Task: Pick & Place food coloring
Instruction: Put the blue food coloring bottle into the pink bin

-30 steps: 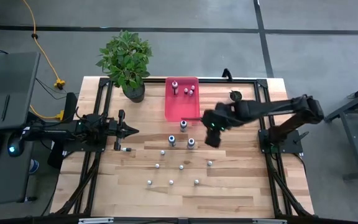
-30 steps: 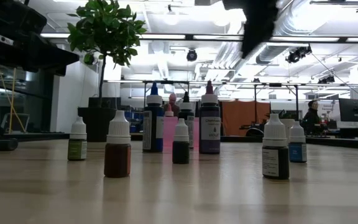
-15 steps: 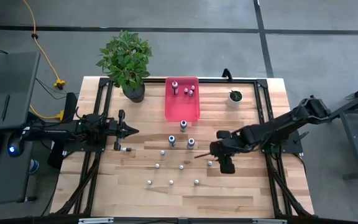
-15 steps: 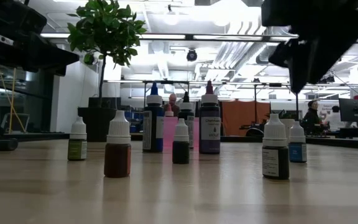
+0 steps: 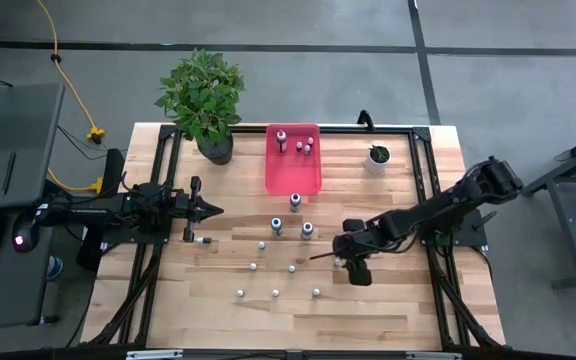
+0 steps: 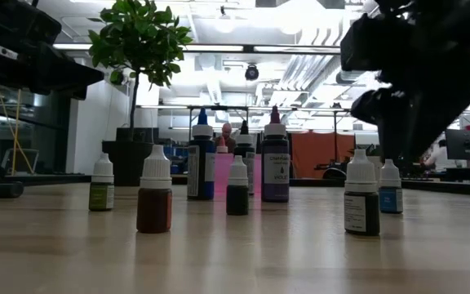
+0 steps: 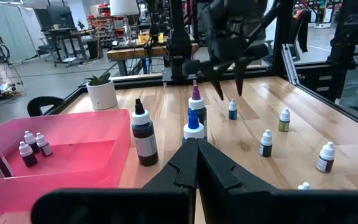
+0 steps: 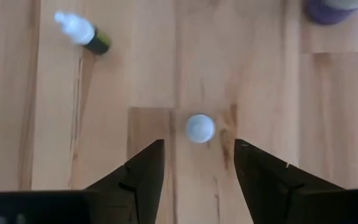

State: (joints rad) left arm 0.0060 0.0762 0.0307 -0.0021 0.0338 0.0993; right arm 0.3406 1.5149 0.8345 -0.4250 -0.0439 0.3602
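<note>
Several small white-capped food coloring bottles stand upright on the wooden table. Three more stand in the pink tray. My right gripper hangs open, pointing steeply down over the rightmost small bottle. That bottle's white cap shows between and just ahead of the two fingertips, untouched. In the left wrist view the same bottle stands below the right gripper. My left gripper waits shut and level at the table's left side.
A large potted plant stands at the far left corner and a small white pot at the far right. Taller bottles stand just in front of the tray. A green-bodied bottle stands near the target.
My right gripper has left the spot beside the pink tray. It went toward the table's near edge and sank toward the tabletop, tipping more steeply down. It now hangs over the rightmost small bottle. No bottle has moved.
</note>
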